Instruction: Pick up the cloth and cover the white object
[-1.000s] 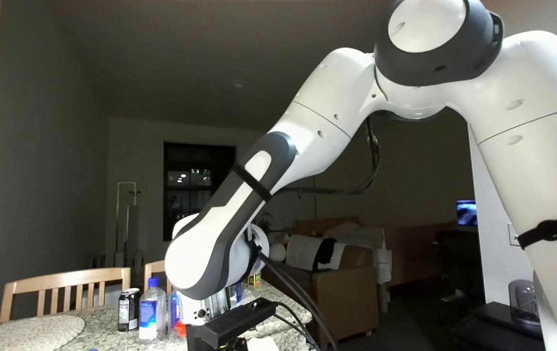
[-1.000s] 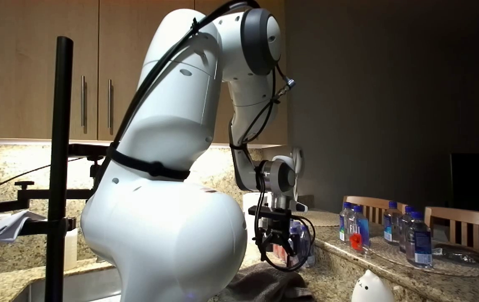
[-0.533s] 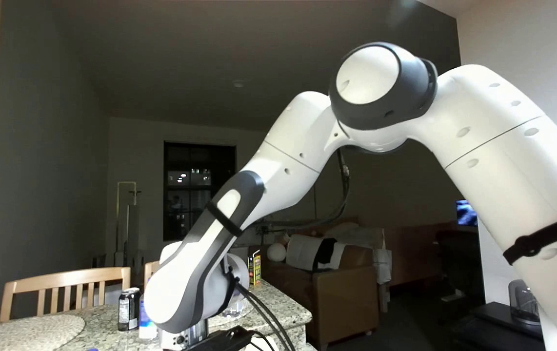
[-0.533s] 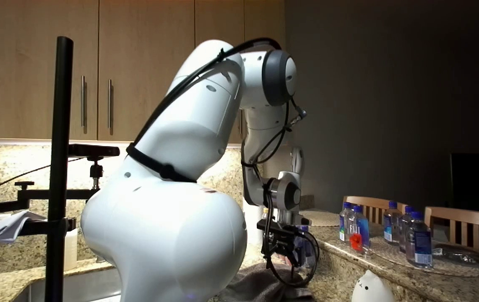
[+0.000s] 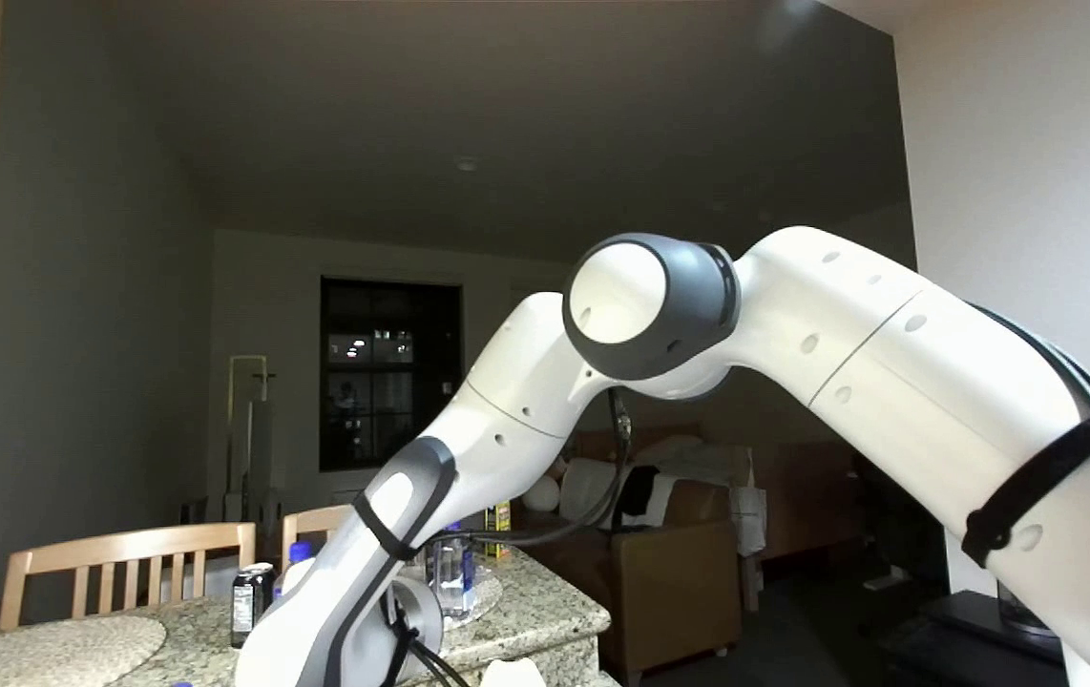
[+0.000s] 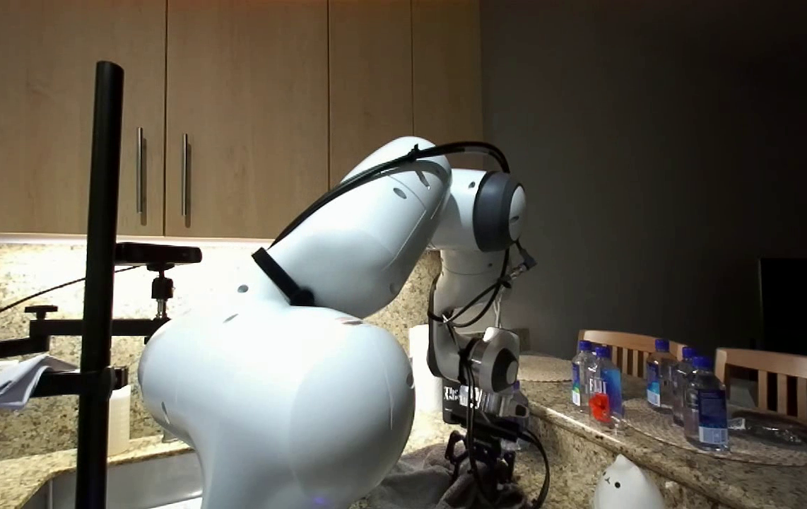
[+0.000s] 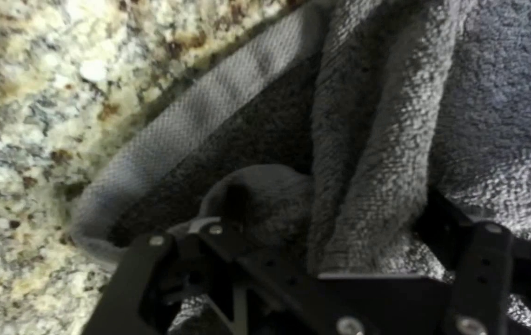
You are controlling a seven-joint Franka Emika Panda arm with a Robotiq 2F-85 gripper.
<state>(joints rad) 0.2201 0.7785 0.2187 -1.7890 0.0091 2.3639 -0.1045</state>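
Note:
The grey terry cloth (image 7: 498, 70) lies bunched on the granite counter in the wrist view. It shows also in an exterior view (image 6: 410, 488), partly hidden by the arm. My gripper (image 7: 333, 200) points down at the cloth with its fingers apart. Folds of cloth stand between the fingers. In an exterior view the gripper (image 6: 481, 474) is down at the cloth, and its fingertips are hard to make out. The white object, a cat-like figure (image 6: 626, 484), stands right of the gripper, apart from it. A white top (image 5: 512, 673), likely the same figure, shows at the bottom edge in an exterior view.
Several water bottles (image 6: 605, 385) stand on the raised granite ledge (image 6: 559, 417) beside the arm. A black can (image 5: 252, 606) stands on the counter near the chairs. A sink (image 6: 128, 484) and a black pole (image 6: 99, 283) are left of the arm in an exterior view.
The arm has come down, and the gripper has dropped from above the cloth to the cloth. The gripper has also shifted slightly right in an exterior view. The white figure has not moved.

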